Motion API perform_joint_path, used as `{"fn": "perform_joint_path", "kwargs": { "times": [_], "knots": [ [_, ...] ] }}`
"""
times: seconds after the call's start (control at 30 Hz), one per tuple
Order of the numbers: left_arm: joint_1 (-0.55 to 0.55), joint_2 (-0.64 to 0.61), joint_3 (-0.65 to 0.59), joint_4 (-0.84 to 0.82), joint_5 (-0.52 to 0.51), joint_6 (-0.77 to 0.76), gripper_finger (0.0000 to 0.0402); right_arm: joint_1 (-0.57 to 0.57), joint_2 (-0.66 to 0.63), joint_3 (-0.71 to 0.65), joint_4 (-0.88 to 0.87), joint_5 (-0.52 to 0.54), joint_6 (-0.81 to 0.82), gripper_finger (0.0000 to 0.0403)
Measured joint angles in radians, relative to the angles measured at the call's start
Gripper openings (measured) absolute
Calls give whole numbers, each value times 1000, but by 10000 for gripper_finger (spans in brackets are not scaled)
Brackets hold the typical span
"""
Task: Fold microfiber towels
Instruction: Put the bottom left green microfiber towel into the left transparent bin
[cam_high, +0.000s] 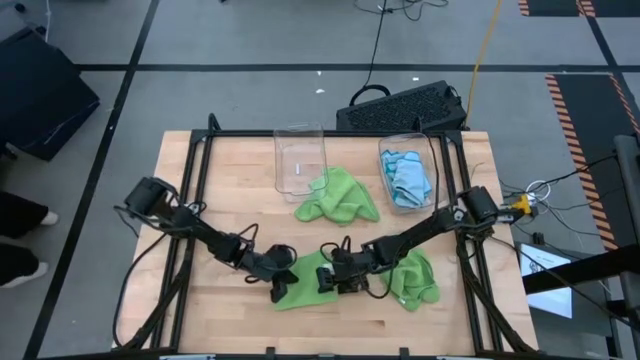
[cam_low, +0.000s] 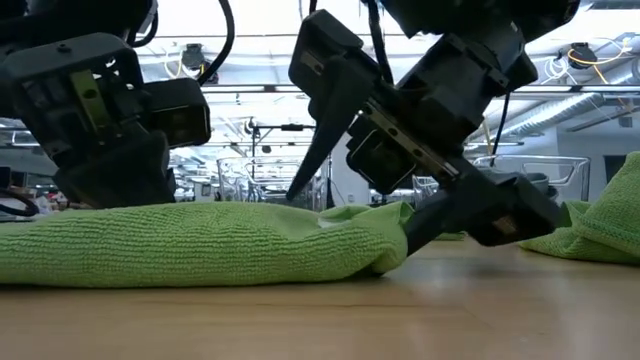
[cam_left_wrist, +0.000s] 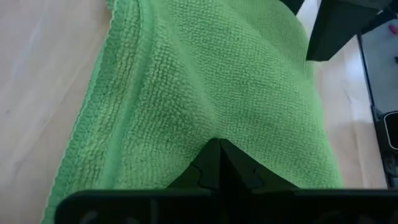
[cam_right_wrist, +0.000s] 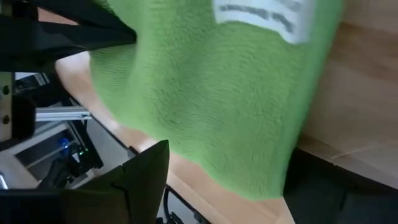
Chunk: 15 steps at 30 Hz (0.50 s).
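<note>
Your two arms meet over a lime green towel (cam_high: 305, 275) lying flat on the wooden tabletop (cam_high: 230, 180), low and centre in the overhead frame. The left pincer (cam_high: 280, 287) sits at the towel's left end with its fingers drawn together, pressed onto the cloth; the left wrist frame shows their tips meeting on the green pile. The right pincer (cam_high: 335, 278) is at the towel's right end with its fingers (cam_low: 325, 130) spread apart: in the table-level frame one finger slants up above the folded edge, and the other lies low beside it. A second green towel (cam_high: 415, 280) sits crumpled just right of the pair, and a third (cam_high: 338, 196) lies bunched at upper centre. Behind it stands a clear bin (cam_high: 300, 158), and to its right a second clear bin (cam_high: 408, 148) holds light blue towels (cam_high: 408, 178).
</note>
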<state>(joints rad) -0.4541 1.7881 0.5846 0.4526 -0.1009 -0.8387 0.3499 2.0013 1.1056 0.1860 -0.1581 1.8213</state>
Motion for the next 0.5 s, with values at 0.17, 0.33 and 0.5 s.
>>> {"fn": "perform_joint_path", "kwargs": {
  "times": [0.17,0.33,0.5],
  "knots": [
    [0,9,-1,18,-9,13,7,-21,4,-2,42,8,-41,269],
    [0,11,-1,18,-14,22,7,-43,12,-3,74,24,-96,244],
    [0,13,-3,26,-21,47,7,-52,28,-3,100,34,-109,199]
  ]
}}
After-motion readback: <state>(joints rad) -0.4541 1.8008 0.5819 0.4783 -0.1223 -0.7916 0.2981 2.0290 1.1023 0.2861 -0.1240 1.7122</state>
